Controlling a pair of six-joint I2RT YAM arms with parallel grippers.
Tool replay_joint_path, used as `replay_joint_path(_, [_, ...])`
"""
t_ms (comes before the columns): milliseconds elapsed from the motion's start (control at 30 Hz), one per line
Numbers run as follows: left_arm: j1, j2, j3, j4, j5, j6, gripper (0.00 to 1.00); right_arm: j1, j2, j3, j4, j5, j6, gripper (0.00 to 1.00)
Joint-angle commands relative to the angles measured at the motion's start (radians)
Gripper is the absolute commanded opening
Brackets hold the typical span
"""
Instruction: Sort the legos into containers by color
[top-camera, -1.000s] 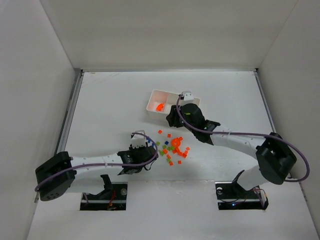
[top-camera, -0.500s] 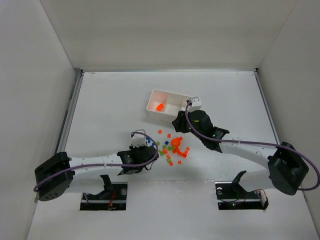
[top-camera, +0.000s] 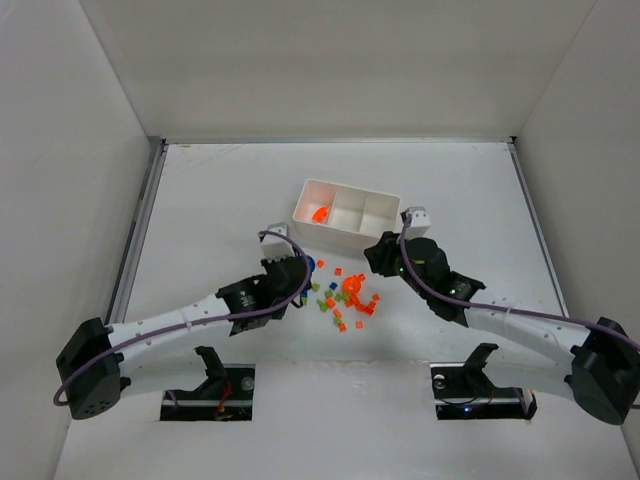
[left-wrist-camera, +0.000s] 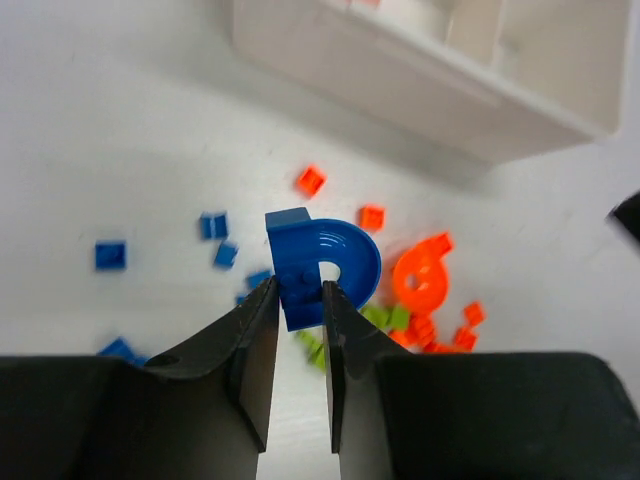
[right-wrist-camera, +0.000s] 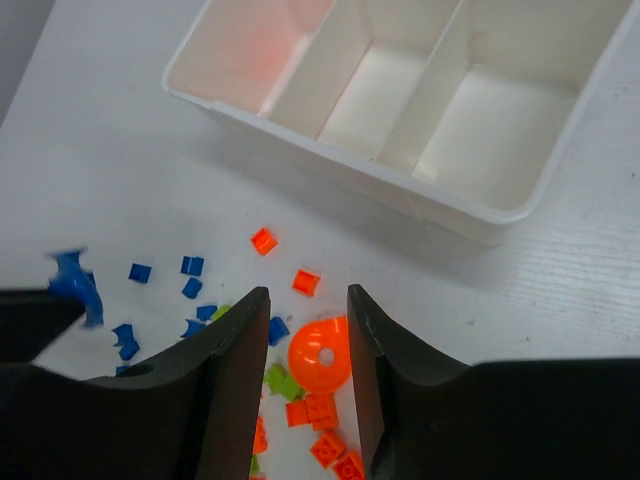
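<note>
1. Pinched narrow in the left tool (left-wrist-camera: 297, 298): a large blue rounded plastic lego (left-wrist-camera: 335, 265), gripped at its flat square end, curved part jutting sideways, apparently off the white tabletop (top-camera: 220, 200).
2. Jaws of the right tool (right-wrist-camera: 305, 295) apart and empty, hovering over a big orange-red round plastic lego (right-wrist-camera: 320, 355) with a central hole.
3. Scattered between both tools: tiny orange-red, blue and yellow-green plastic cubes (top-camera: 338, 300), just on the near side of the white three-compartment plastic tray (right-wrist-camera: 330, 160). Already in the tray's left compartment in the overhead view: one orange-red piece (top-camera: 319, 213).
4. Probably light, hard, stiff and smooth all round, so prone to slipping or pivoting under an off-centre pinch.
5. Best taken across flat parallel faces. For the round orange-red one, squarely across the rim. For cubes, straight down on opposite sides, clear of neighbours.
</note>
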Motion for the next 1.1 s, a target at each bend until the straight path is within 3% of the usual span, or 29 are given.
replay_joint_path(0, [0.127, 0.093, 0.131, 0.286, 0.157, 0.209, 0.12, -0.004, -0.063, -0.056, 0.013, 0.037, 0.056, 0.41])
replay_joint_path(233, [0.265, 0.41, 0.393, 0.434, 0.392, 0.29, 0.12, 0.015, -0.089, -0.132, -0.039, 0.08, 0.151, 0.42])
replay_joint_path(467, [0.314, 0.708, 0.631, 0.399, 0.472, 0.318, 0.13, 0.063, -0.081, -0.153, -0.135, 0.116, 0.224, 0.45])
replay_joint_path(567, [0.318, 0.777, 0.68, 0.385, 0.464, 0.323, 0.22, 0.078, -0.063, -0.153, -0.164, 0.118, 0.243, 0.5])
replay_joint_path(667, [0.316, 0.782, 0.686, 0.381, 0.46, 0.324, 0.33, 0.1, -0.029, -0.139, -0.233, 0.123, 0.27, 0.54])
replay_joint_path(733, [0.314, 0.748, 0.651, 0.391, 0.449, 0.335, 0.35, 0.114, -0.009, -0.138, -0.24, 0.12, 0.28, 0.54])
replay_joint_path(933, [0.302, 0.627, 0.509, 0.404, 0.406, 0.34, 0.35, 0.15, 0.074, -0.104, -0.211, 0.113, 0.289, 0.53])
replay_joint_path(1067, [0.276, 0.48, 0.328, 0.433, 0.369, 0.321, 0.32, 0.181, 0.06, -0.081, -0.13, 0.13, 0.244, 0.54])
